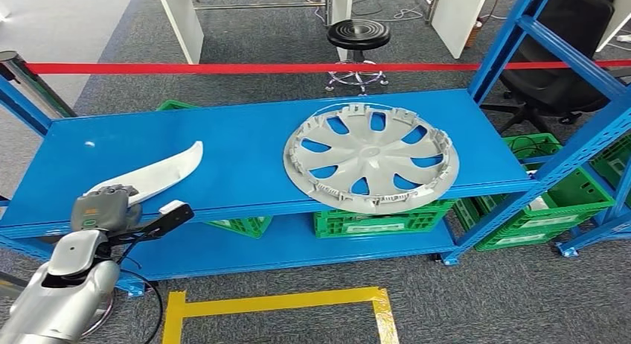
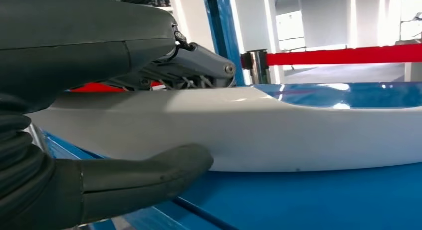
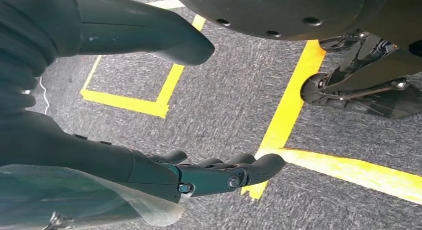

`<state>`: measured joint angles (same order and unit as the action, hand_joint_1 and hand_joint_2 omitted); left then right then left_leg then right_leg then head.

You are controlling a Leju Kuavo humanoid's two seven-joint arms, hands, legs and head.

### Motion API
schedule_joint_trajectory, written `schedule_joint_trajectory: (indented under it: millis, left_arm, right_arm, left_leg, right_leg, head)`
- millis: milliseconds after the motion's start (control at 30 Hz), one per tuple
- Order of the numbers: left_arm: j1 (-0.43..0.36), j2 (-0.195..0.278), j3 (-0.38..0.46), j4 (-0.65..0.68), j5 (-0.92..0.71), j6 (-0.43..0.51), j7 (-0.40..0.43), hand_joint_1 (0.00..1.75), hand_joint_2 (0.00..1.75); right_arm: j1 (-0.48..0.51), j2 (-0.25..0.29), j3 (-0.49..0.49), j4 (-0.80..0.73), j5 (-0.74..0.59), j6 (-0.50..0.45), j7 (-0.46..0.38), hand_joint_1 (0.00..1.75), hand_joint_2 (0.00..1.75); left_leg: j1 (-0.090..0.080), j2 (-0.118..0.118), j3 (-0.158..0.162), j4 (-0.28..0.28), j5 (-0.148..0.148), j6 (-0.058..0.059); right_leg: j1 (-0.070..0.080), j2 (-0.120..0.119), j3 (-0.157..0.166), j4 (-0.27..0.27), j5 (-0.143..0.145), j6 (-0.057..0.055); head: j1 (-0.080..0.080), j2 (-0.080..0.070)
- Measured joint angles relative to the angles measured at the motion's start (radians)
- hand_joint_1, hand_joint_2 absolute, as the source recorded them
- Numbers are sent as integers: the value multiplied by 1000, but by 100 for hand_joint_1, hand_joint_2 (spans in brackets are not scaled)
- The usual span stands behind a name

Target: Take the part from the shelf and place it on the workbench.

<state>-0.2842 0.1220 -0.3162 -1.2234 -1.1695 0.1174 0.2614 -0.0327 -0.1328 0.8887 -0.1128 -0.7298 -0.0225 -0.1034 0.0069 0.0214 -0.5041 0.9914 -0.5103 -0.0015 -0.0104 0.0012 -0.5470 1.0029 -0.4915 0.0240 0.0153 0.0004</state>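
The left hand (image 1: 104, 208) has its fingers (image 2: 199, 65) and thumb closed around the near end of the white part (image 1: 160, 173) — still lying on the blue shelf (image 1: 245, 147). Lift and carry remain. The right hand (image 3: 219, 175) hangs empty, fingers loosely apart.

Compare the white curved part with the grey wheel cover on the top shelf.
The white curved part is long, narrow and solid; the grey wheel cover is round with open slots. The curved part lies at the shelf's left front, and the left hand is at its near end, thumb below and fingers above; the wheel cover lies untouched to the right, overhanging the front edge. Both rest on the blue shelf.
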Motion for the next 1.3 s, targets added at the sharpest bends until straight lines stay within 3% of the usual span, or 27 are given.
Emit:
schedule_joint_trajectory:
  millis: [433, 867, 1000, 1233, 1300]
  left_arm:
    - [-56, -1, -6, 88, -43, -47, 13, 175, 175]
    - [-63, 3, -19, 108, 31, -17, -89, 175, 175]
    - [-25, 3, -19, 57, 107, 52, -155, 175, 175]
    - [127, -3, 17, -177, 488, 73, -370, 175, 175]
    - [171, -3, 28, -248, 537, 84, -403, 175, 175]
  right_arm:
    - [-6, 0, 16, -7, 4, 0, 5, 0, 175]
    - [-10, 0, 32, -9, 3, 1, -1, 0, 175]
    - [-7, 0, 32, -9, -1, 0, -8, 0, 175]
    - [4, 0, 32, -9, -10, 0, -29, 0, 175]
    - [9, 0, 32, -9, -10, 0, -33, 0, 175]
  left_leg:
    - [0, 0, 1, 0, 0, 0]
    - [0, 0, 1, 0, 1, 0]
    - [0, 0, 1, 1, 1, 1]
    - [-1, 0, -1, 1, -2, 2]
    - [-3, 0, 0, -1, 3, 12]
  right_leg:
    - [0, 0, 1, 0, 0, 0]
    - [0, -2, 2, 0, 0, 0]
    - [0, -1, 2, 0, 0, 0]
    - [-1, 1, 0, -1, 0, 0]
    - [-5, 0, 3, -11, 9, 10]
  head:
    - [0, 0]
    - [0, 0]
    - [0, 0]
    - [0, 0]
    - [-1, 0]
